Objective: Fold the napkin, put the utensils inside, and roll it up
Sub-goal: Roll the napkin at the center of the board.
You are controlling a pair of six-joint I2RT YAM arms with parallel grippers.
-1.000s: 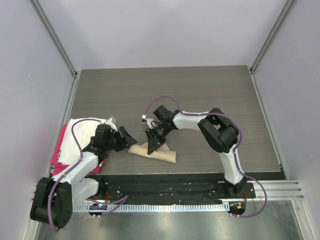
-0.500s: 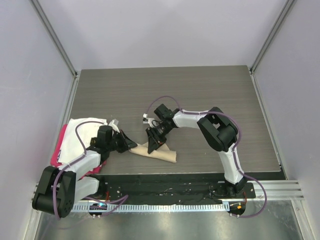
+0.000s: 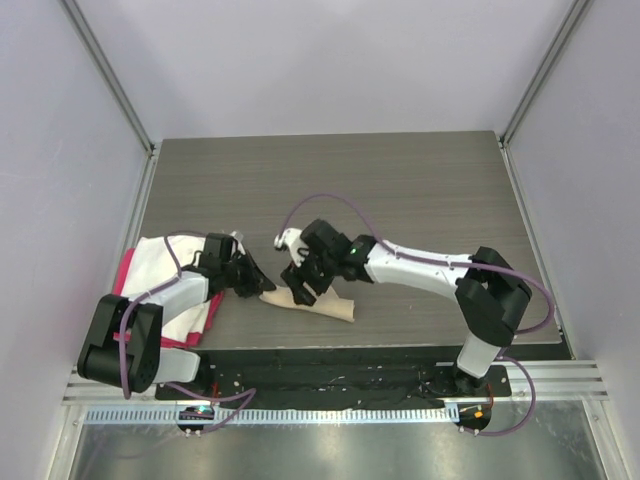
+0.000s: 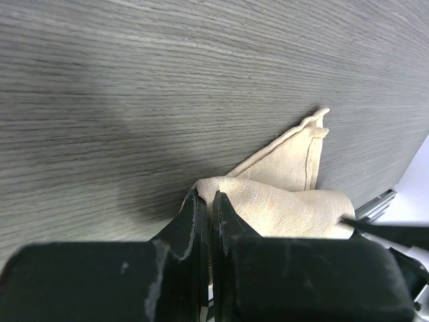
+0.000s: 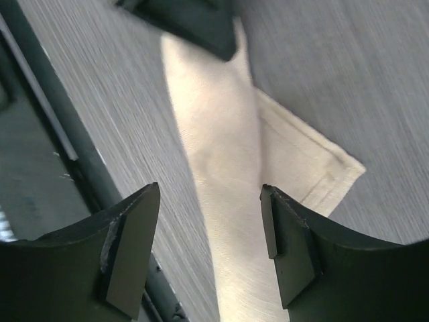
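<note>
The beige napkin (image 3: 328, 306) lies as a rolled bundle near the table's front edge, a flat corner sticking out on its far side (image 4: 301, 151). My left gripper (image 3: 262, 286) is shut on the roll's left end, a fold of cloth (image 4: 268, 201) pinched between the tips (image 4: 206, 198). Just above the roll's middle (image 5: 221, 154) my right gripper (image 3: 300, 288) hangs open, its fingers (image 5: 134, 248) straddling the cloth without touching it. The utensils are hidden from every view.
A white cloth (image 3: 165, 256) lies over a pink-red cloth (image 3: 124, 288) at the table's left edge, under my left arm. The black front rail (image 3: 330, 375) runs close in front of the roll. Side walls (image 3: 60, 200) enclose the table.
My left gripper reached in and shut on the napkin's left end. My right gripper opened, let go of the roll and rose as its arm stretched out.
</note>
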